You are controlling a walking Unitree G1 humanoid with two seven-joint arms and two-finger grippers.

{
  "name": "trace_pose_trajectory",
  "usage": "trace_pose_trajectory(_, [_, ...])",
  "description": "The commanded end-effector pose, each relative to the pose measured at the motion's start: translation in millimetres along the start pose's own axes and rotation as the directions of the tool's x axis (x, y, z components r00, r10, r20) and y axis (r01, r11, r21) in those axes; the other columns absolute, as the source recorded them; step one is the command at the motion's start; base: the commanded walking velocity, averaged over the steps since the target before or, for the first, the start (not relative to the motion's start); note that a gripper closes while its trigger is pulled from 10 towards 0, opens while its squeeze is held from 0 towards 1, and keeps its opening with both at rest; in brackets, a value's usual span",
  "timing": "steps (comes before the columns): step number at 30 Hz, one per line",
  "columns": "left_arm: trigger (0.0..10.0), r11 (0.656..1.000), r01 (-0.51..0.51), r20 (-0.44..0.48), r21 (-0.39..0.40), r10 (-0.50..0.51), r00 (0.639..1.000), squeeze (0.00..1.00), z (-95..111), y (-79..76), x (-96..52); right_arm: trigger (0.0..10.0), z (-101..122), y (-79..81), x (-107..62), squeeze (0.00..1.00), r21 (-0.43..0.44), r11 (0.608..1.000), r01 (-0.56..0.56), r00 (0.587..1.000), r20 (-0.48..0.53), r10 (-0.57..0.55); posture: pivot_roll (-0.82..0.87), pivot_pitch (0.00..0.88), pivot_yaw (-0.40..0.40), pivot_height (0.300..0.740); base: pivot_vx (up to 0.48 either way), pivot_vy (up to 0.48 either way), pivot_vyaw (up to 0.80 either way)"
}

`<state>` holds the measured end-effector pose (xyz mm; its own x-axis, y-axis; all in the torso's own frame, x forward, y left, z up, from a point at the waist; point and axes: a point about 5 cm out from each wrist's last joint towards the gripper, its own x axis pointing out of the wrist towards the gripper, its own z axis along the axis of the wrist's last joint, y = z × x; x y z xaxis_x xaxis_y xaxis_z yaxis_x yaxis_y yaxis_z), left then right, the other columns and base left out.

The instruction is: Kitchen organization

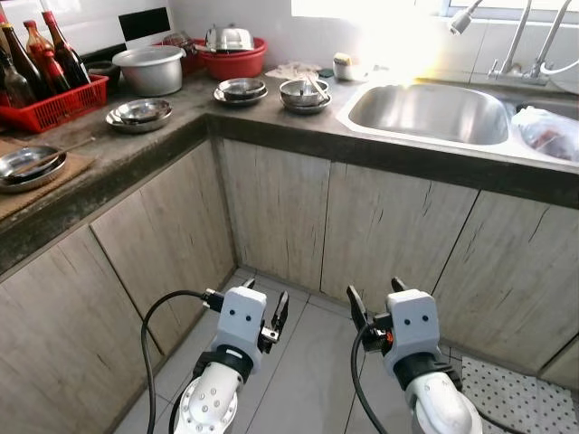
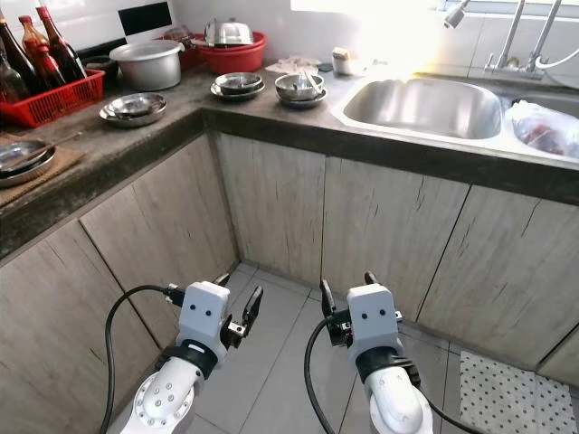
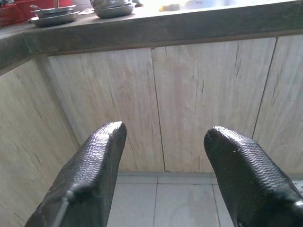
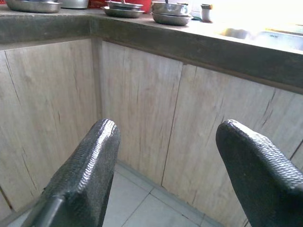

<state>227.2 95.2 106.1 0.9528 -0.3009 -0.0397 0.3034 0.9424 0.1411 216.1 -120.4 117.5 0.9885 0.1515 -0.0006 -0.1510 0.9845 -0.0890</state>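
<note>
Grippers are held in front of the cabinet doors (image 1: 280, 217), at about the height of the L-shaped stone counter (image 1: 136, 149): the left gripper (image 1: 263, 310) and the right gripper (image 1: 375, 303) both have their fingers spread apart and hold nothing. In the wrist views each pair of black textured fingers (image 3: 90, 175) frames the pale wood-grain doors and a strip of grey floor tile (image 1: 298, 362).

Up on the counter sits the kitchenware. A red crate (image 1: 56, 104) of dark bottles (image 1: 63, 50) stands at the far left, with a large metal pot (image 1: 149, 70) and a red basin (image 1: 232, 59) carrying a metal lid behind it. Stacked steel plates (image 1: 138, 114) lie just in front of the pot; two more sets of steel bowls on plates (image 1: 241, 90) (image 1: 305, 93) sit near the corner (the second has a utensil resting in it). Another steel plate (image 1: 27, 167) rests on a wooden board at the near left. The steel sink (image 1: 430, 113) lies to the right, beneath the tap (image 1: 520, 36), with a plastic bag (image 1: 547, 131) in the next basin.
</note>
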Motion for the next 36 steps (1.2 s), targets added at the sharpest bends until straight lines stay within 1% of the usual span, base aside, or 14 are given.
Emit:
trace_pose_trajectory(1, [10.0,1.000,-0.005,-0.015,0.008,0.005,1.000,0.00,-3.7,-0.1,0.2,10.0,-0.2,2.2,1.5,0.00,0.023,1.000,-0.013,1.000,0.009,0.013,0.10,0.000,-0.019,0.740,0.319,0.000,0.00])
trace_pose_trajectory(8, [10.0,1.000,0.017,-0.022,0.020,-0.017,1.000,0.00,-5.7,-3.1,0.9,10.0,-3.5,2.7,2.5,0.00,0.024,1.000,-0.012,1.000,-0.002,0.012,0.10,0.000,-0.021,0.740,0.331,0.000,0.00])
trace_pose_trajectory(10, [10.0,1.000,0.015,-0.023,0.020,-0.015,1.000,0.00,-6.2,-2.7,0.8,10.0,-6.3,3.1,3.0,0.00,0.035,0.999,-0.017,1.000,-0.019,0.017,0.10,0.000,-0.021,0.740,0.345,0.000,0.00])
trace_pose_trajectory(14, [10.0,1.000,0.021,-0.023,0.023,-0.021,1.000,0.00,-6.0,-3.6,0.9,10.0,-6.8,3.8,3.5,0.00,0.026,0.999,-0.021,1.000,-0.015,0.021,0.11,0.000,-0.023,0.740,0.364,0.000,0.00])
trace_pose_trajectory(26, [10.0,0.999,0.024,-0.021,0.025,-0.023,1.000,0.00,-4.3,-3.5,2.5,10.0,-6.4,4.4,5.4,0.00,0.032,0.999,-0.032,0.999,-0.016,0.033,0.11,0.000,-0.024,0.740,0.480,0.000,0.00])
trace_pose_trajectory(32, [10.0,0.999,0.027,-0.021,0.025,-0.026,0.999,0.00,-4.4,-3.6,2.8,10.0,-6.7,3.0,6.3,0.00,0.026,0.999,-0.019,1.000,-0.012,0.019,0.11,0.000,-0.017,0.740,0.480,0.000,0.00])
trace_pose_trajectory(36, [10.0,0.999,0.030,-0.023,0.025,-0.029,0.999,0.00,-4.9,-3.9,3.5,10.0,-7.1,1.8,6.8,0.00,0.042,0.999,-0.009,1.000,-0.009,0.010,0.11,0.000,-0.015,0.740,0.480,0.000,0.00])
